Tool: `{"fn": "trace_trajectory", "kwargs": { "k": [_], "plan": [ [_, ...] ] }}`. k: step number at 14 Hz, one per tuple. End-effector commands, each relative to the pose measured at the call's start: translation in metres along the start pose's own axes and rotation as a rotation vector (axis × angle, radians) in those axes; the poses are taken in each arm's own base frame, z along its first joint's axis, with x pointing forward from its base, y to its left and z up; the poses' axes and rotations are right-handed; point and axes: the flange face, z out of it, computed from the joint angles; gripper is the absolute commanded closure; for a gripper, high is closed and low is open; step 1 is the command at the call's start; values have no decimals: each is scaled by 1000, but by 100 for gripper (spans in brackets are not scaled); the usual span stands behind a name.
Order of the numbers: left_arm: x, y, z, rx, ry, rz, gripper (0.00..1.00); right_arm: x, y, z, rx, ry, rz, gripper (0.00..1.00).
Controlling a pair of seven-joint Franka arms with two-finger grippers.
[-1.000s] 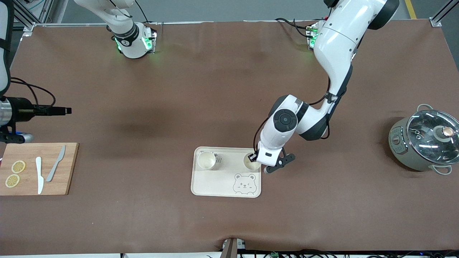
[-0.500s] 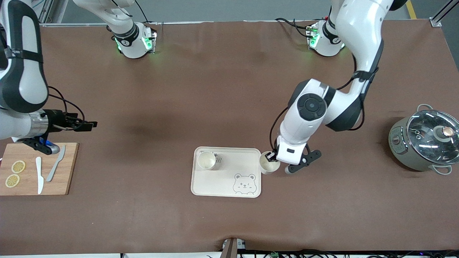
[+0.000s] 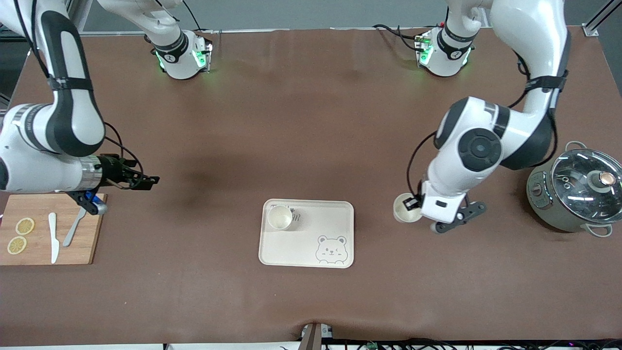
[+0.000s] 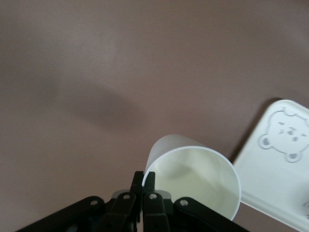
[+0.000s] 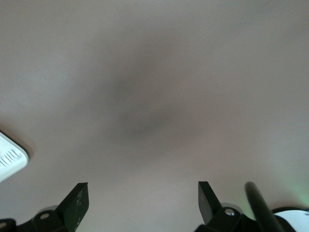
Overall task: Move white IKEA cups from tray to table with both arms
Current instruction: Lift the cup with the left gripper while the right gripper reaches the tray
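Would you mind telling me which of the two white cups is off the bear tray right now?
The white cup pinched at its rim by the left gripper, over bare table between the bear tray and the pot. The other cup stands on the tray.

So the left gripper (image 3: 413, 203) pulled one white cup (image 3: 405, 208) off the bear tray (image 3: 311, 253), where it sat in the corner toward the left arm's end a second ago. Now it's clear of the tray, over bare table between the tray and the grey-green pot (image 3: 573, 194), fingers pinched on the cup's rim. The whole left arm swung toward its own end of the table. Meanwhile the right gripper (image 3: 146, 181), fingers spread wide, slid in from the table edge toward the middle, now just past the cutting board (image 3: 92, 253).
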Motion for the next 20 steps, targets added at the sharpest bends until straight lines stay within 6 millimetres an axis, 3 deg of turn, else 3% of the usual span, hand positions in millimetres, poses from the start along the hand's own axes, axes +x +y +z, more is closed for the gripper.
{"fn": "trace_trajectory", "kwargs": {
  "k": [1,4,7,9,13,15,20],
  "plan": [
    [-5,-49,9,26,-54,36,100,-32,-45,26,-4,26,124,0],
    [-5,-90,38,64,-102,56,100,-50,-86,56,-4,72,272,0],
    [-5,-121,67,59,-99,26,100,-67,-122,69,30,115,330,0],
    [-10,-133,87,46,-84,21,100,-69,-142,86,32,127,376,0],
    [-2,-181,120,17,-61,-4,100,-97,-199,93,129,89,442,0],
    [-9,-190,137,6,-51,2,100,-107,-217,103,134,100,455,0],
    [-14,-200,155,-4,-48,-10,100,-113,-263,139,201,148,565,0]
  ]
}}
